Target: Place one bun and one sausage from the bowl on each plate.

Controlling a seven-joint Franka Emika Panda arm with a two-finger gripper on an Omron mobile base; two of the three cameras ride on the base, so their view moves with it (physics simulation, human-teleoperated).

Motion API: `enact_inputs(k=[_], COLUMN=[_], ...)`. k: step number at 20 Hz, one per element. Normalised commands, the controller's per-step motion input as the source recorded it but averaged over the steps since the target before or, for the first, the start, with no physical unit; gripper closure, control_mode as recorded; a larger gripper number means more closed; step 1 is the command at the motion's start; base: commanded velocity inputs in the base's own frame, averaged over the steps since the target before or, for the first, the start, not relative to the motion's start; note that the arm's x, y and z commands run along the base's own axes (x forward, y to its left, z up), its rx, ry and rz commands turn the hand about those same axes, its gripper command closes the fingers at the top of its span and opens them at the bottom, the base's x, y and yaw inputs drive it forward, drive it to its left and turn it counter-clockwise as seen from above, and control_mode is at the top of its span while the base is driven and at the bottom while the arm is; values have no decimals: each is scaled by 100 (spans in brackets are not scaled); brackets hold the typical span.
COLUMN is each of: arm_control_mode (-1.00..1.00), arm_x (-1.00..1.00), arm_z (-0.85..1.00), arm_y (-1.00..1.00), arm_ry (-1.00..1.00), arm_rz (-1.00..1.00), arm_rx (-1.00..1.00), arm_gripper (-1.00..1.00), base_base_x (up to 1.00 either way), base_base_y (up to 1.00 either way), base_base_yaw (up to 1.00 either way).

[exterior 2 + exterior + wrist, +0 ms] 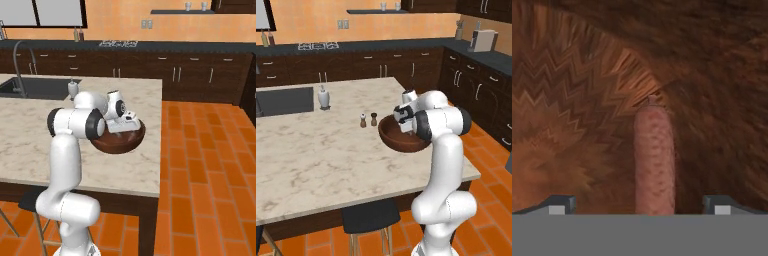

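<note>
Sausage pick, inside bowl (393, 137)
Gripper (640, 204) wide open, empty, tips either side of sausage (654, 160); go straight down, keep it centred btwn fingers, then close.

I see a glossy white arm (443, 165) of rounded, tubular segments, with dark grey bands at its joints. Its hand (404, 114) is white with black detailing. Two small dark finger tips (559, 204) carry pale grey pads.
</note>
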Motion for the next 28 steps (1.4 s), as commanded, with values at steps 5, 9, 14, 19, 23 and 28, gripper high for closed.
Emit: enact_inputs(k=[5,9,14,19,23,28], arm_control_mode=[-100,-100,-100,-100,-100,-100], arm_x=[0,0,0,-1,-3,-11], arm_z=[-41,-31,-11,-22,-17,44], arm_y=[-23,-19,-1,0,0,6], arm_ry=[-11,-7,-1,1,0,0], arm_rz=[3,5,7,8,6,0], arm_rx=[-2,-3,-1,-1,0,3], arm_gripper=[-100,-100,100,100,100,100], base_base_x=[0,0,0,0,0,0], base_base_y=[0,0,0,0,0,0], base_base_yaw=[0,0,0,0,0,0])
